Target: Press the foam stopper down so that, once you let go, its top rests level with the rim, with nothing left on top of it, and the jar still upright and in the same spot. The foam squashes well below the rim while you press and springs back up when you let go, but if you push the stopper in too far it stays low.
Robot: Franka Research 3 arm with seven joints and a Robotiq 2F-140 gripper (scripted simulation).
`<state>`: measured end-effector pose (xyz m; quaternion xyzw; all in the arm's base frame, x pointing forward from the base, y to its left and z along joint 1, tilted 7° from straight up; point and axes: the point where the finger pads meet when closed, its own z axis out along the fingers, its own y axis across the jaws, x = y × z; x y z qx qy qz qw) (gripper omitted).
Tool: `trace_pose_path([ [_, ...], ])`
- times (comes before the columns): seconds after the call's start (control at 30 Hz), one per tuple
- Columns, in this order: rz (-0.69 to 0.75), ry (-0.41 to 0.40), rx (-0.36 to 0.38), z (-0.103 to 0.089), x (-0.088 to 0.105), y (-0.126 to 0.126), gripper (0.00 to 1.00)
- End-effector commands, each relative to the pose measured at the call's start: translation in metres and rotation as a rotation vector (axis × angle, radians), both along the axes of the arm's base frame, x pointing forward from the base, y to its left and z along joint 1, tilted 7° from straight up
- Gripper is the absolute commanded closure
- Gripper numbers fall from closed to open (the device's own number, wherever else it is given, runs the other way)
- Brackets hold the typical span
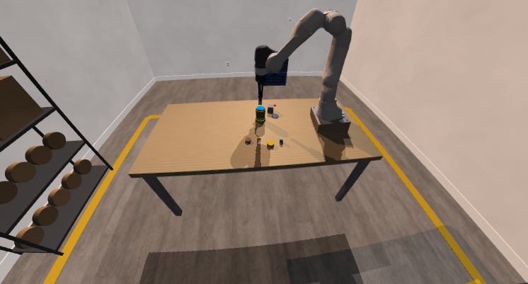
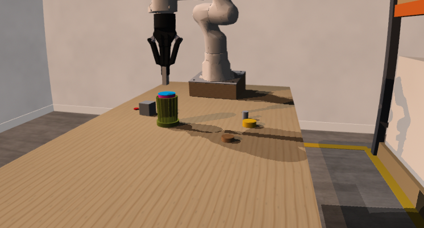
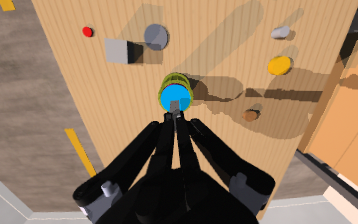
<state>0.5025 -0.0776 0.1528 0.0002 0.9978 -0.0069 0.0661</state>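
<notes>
An olive ribbed jar [image 2: 167, 111] stands upright on the wooden table; it also shows in the top view [image 1: 260, 115] and in the wrist view [image 3: 176, 95]. The foam stopper [image 2: 166, 94], blue on top with a magenta side, sticks up a little above the jar's rim. Nothing lies on top of it. My gripper [image 2: 165, 78] is shut and empty, fingertips pointing down. It hangs straight above the stopper with a clear gap between them. It also shows in the wrist view [image 3: 177, 116] and in the top view [image 1: 260, 95].
A grey cube [image 2: 147, 108], a small red dot [image 2: 136, 108] and a grey disc [image 3: 156, 36] lie just behind the jar. A yellow disc [image 2: 249, 123], a small grey cylinder [image 2: 245, 114] and a brown disc [image 2: 227, 137] lie on the other side. The robot base [image 2: 217, 85] stands at the table's end.
</notes>
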Motion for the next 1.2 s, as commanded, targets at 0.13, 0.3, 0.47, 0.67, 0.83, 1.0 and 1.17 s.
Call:
trace_pose_path([
  [0.13, 0.008, 0.013, 0.004, 0.005, -0.0037, 0.0008, 1.0],
  [0.3, 0.008, 0.013, 0.004, 0.005, -0.0037, 0.0008, 1.0],
  [0.47, 0.008, 0.013, 0.004, 0.005, -0.0037, 0.0008, 1.0],
  [0.67, 0.008, 0.013, 0.004, 0.005, -0.0037, 0.0008, 1.0],
  [0.83, 0.008, 0.013, 0.004, 0.0036, -0.0035, 0.0007, 1.0],
  [1.0, 0.008, 0.013, 0.004, -0.0003, -0.003, 0.0006, 1.0],
  [1.17, 0.008, 0.013, 0.004, -0.0021, -0.0028, 0.0006, 1.0],
])
